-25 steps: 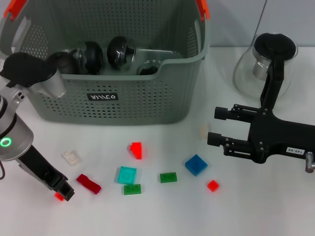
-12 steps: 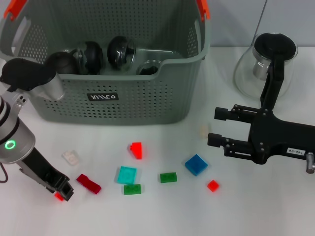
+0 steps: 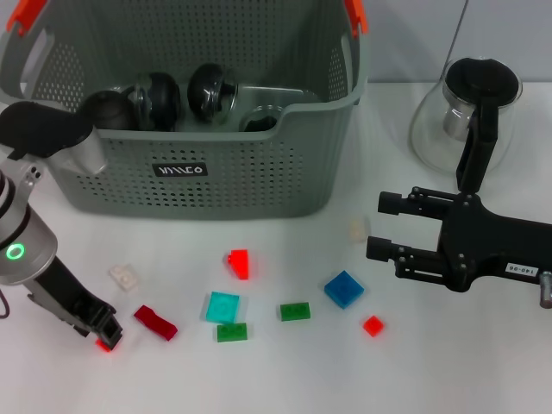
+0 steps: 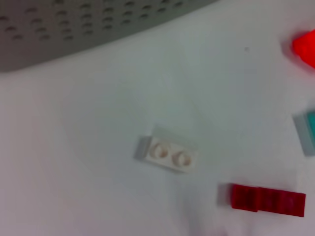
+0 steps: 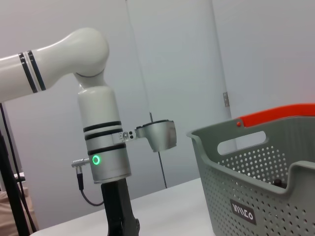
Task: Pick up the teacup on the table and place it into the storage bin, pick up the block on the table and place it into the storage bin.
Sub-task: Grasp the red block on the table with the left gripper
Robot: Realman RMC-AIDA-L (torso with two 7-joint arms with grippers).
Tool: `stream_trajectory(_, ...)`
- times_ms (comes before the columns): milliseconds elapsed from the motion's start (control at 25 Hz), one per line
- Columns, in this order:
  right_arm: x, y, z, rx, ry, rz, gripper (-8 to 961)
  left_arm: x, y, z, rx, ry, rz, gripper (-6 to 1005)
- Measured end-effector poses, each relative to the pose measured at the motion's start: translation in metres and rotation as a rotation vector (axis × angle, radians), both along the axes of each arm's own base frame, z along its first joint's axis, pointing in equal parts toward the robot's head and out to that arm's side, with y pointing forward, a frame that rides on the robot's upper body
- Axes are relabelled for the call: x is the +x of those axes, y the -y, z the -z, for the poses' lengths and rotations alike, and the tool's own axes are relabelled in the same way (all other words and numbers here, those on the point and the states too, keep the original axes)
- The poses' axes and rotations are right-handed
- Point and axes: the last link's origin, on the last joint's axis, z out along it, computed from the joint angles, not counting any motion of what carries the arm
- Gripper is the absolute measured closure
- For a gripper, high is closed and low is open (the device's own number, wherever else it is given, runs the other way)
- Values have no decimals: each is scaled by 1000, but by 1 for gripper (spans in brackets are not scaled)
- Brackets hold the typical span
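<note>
The grey storage bin (image 3: 198,185) stands at the back, and its wall (image 4: 74,29) shows in the left wrist view. Dark round pieces (image 3: 211,88) lie inside it. The teacup is out of view on the table. Several blocks lie in front: white (image 3: 123,276) (image 4: 167,155), dark red (image 3: 155,322) (image 4: 268,200), red (image 3: 239,263), cyan (image 3: 222,306), blue (image 3: 343,289). My left gripper (image 3: 103,332) is low at the front left, with a small red block (image 3: 103,345) at its tip. My right gripper (image 3: 384,226) is open and holds nothing, right of a cream block (image 3: 356,229).
A glass teapot (image 3: 470,112) with a black lid stands at the back right, behind my right arm. Two green blocks (image 3: 231,331), (image 3: 295,311) and a small red one (image 3: 373,325) lie at the front. The right wrist view shows my left arm (image 5: 101,147) and the bin (image 5: 266,196).
My left gripper's tip has shifted slightly left over the small red block, which stays in place. The right gripper has barely moved.
</note>
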Motion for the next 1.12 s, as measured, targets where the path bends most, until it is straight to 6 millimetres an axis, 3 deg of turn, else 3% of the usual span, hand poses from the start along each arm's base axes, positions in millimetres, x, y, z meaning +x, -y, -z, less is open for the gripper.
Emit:
stream_trajectory(640,1,1,0,-3,-2,2,238,-12,-1,5,-4,-9,-26,617)
stream_trajectory(1120,1,2,0,-3,-2,2,237,-9,0,11,-25,-17,-10,665)
